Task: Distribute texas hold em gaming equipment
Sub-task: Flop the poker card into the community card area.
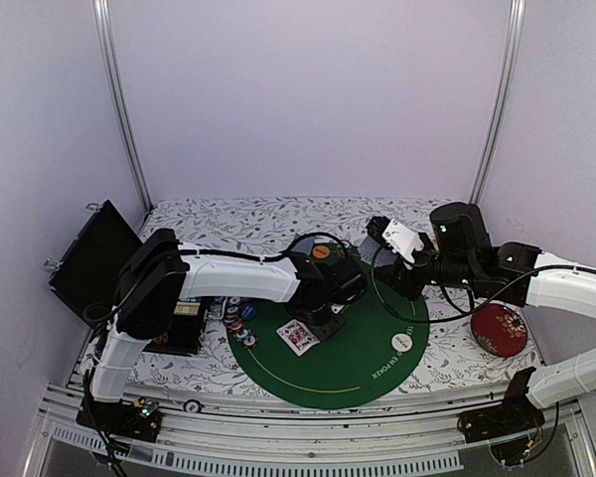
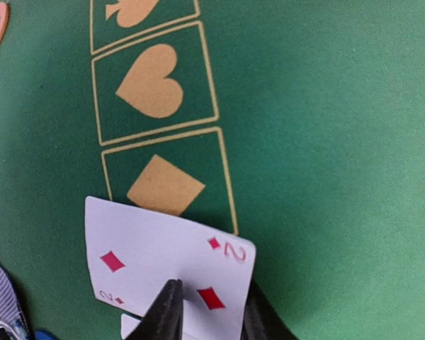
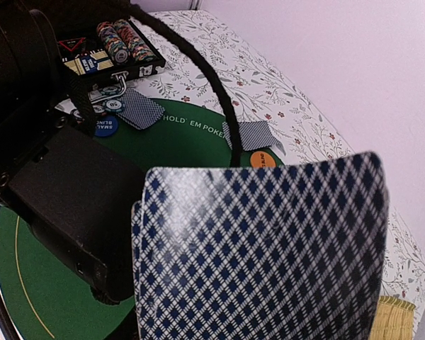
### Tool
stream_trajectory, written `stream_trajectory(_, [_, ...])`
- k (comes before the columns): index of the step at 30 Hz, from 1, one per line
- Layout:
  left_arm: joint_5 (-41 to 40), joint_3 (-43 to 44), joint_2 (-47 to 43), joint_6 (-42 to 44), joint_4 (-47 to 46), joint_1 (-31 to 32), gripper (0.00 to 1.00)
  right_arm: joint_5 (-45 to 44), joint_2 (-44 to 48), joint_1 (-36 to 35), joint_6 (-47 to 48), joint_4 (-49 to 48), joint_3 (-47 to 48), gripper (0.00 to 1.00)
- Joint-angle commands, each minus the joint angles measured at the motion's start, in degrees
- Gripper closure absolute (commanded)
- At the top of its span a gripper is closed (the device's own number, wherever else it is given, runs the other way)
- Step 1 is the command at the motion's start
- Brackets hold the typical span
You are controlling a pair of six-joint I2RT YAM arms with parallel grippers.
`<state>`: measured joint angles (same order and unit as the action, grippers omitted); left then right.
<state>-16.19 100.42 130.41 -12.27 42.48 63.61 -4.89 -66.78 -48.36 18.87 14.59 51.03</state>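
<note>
A two of diamonds [image 2: 163, 258] lies face up on the green mat [image 2: 326, 142], slanted between my left gripper's [image 2: 211, 315] black fingers [image 2: 166, 312]. The jaws stand apart; another card's white corner [image 2: 131, 327] shows beneath. From above, my left gripper [image 1: 315, 318] hovers over the face-up cards [image 1: 298, 336]. My right gripper [image 1: 399, 250] holds a deck of diamond-backed cards [image 3: 262, 255], which hides its fingers. On the mat are an orange button [image 1: 321, 252], a white button [image 1: 402, 342], a blue button [image 1: 248, 311] and striped chips [image 1: 236, 324].
A black case [image 1: 89, 258] stands open at the left, with a chip tray [image 3: 124, 42] beside the mat. A red dish [image 1: 499, 328] sits at the right. Two face-down cards [image 3: 142, 111] [image 3: 251, 134] lie on the mat's far edge. My left arm [image 3: 64, 205] crosses the mat.
</note>
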Motion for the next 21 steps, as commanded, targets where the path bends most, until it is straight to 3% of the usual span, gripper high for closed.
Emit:
stream_trajectory(1, [5.0, 1.1, -0.5, -0.5, 2.2, 0.8, 0.66, -0.3, 1.2, 0.4, -0.2, -0.8, -0.1, 0.56])
stream_trajectory(8, [10.9, -0.6, -3.8, 0.5, 0.6, 0.9, 0.62, -0.5, 1.5, 0.5, -0.1, -0.6, 0.0, 0.55])
stream_trajectory(15, [18.0, -7.2, -12.8, 4.2, -2.1, 0.9, 0.56, -0.7, 1.7, 0.7, -0.1, -0.4, 0.0, 0.56])
stream_trajectory(21, [31.6, -15.6, -24.3, 8.1, -6.2, -1.1, 0.54, -0.4, 1.6, 0.7, 0.0, -0.4, 0.2, 0.55])
